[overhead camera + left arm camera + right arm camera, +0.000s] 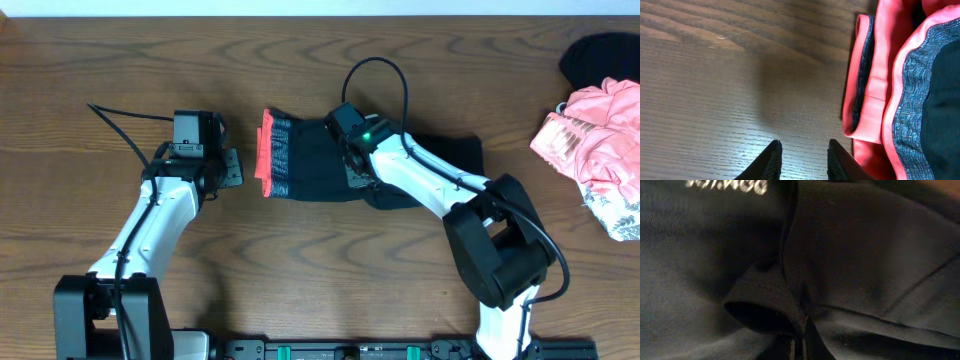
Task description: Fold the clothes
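Near the middle of the brown wood-grain worktop (300,60): long black stretchy leggings (310,160) with a grey-speckled waistband (268,155) edged in coral-red, folded into a fairly smooth, flat strip. Waistband at the strip's left end, facing the left arm. Black legs laid flat to the right, partly hidden under the right arm, with one dark end poking out beyond that arm.

Right pincer (800,347) down on the middle of the leggings, clenched on a raised ridge of black fabric. In the right wrist view, folds running in to the closed fingertips, with no gap between them. Blurred white lettering (725,185) on the cloth at the top of that view, not readable.

Left pincer (804,147) released and empty, black fingers (771,161) somewhat apart over bare wood, just beside the waistband but not touching it. In the left wrist view, coral-red edging folded over on itself, with grey-speckled band and black cloth beyond.

Well apart, at the worktop's right edge: pink ruffled garment (595,140), touching a white floral-print cloth (622,215) on its near side, and a black lump of cloth (600,55) on its far side.
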{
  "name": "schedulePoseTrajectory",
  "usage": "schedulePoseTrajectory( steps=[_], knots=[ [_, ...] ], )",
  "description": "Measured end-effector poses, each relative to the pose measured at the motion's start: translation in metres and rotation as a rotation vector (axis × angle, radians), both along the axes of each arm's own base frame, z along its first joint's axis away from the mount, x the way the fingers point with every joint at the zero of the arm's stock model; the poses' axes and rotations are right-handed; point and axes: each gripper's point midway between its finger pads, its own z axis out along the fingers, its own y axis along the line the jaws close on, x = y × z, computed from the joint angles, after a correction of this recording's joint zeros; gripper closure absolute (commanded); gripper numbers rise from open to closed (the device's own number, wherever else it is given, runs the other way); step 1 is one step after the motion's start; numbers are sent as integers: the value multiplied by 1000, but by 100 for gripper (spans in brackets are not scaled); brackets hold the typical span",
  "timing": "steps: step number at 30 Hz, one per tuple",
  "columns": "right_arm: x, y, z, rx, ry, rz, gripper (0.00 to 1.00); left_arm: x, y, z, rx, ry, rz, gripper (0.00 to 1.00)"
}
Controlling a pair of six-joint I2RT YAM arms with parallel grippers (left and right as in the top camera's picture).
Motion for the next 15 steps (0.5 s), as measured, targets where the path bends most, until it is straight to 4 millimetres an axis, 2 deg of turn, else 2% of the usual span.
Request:
schedulePoseTrajectory(
  steps=[4, 9, 12, 15],
  knots=[
    [16, -3, 31, -10, -102, -16, 99, 0, 0, 0, 0, 1, 0, 69],
    [48, 1, 89, 57, -269, -52, 99, 0, 0, 0, 0, 1, 0, 69],
    [54, 0, 100, 75, -296, -63, 99, 0, 0, 0, 0, 1, 0, 69],
    [53, 1, 95, 80, -280, -58, 99, 0, 0, 0, 0, 1, 0, 69]
  ],
)
